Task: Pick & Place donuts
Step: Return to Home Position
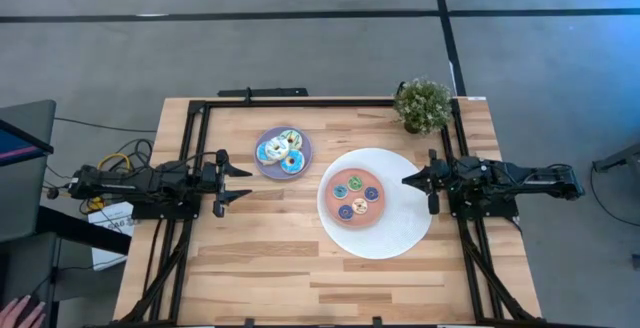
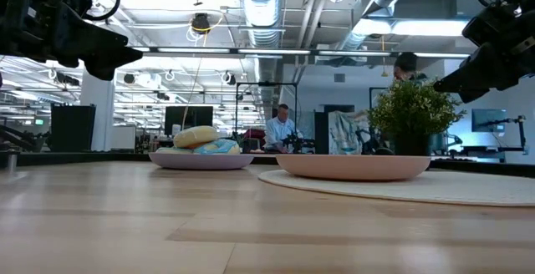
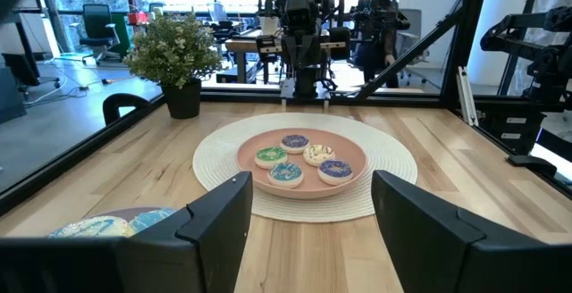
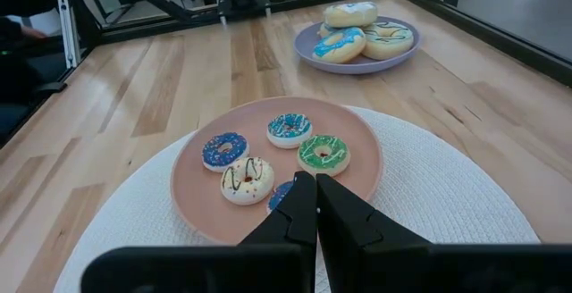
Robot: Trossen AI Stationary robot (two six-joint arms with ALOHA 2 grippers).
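Pink plate (image 4: 365, 161): fifth donut (image 4: 280, 196) half-hidden, perhaps blue; right gripper (image 4: 315, 179) closed, empty; left gripper (image 3: 310, 179) gaping, empty

Donuts (image 1: 283, 151) on both plates (image 1: 266, 169) — plant (image 1: 423, 105) behind.

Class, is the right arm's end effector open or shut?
Shut: in the right wrist view the right end effector has its fingers pressed together, no gap.

pink plate (image 4: 359, 179), lilac plate (image 4: 356, 65), green-iced donut (image 4: 323, 154)
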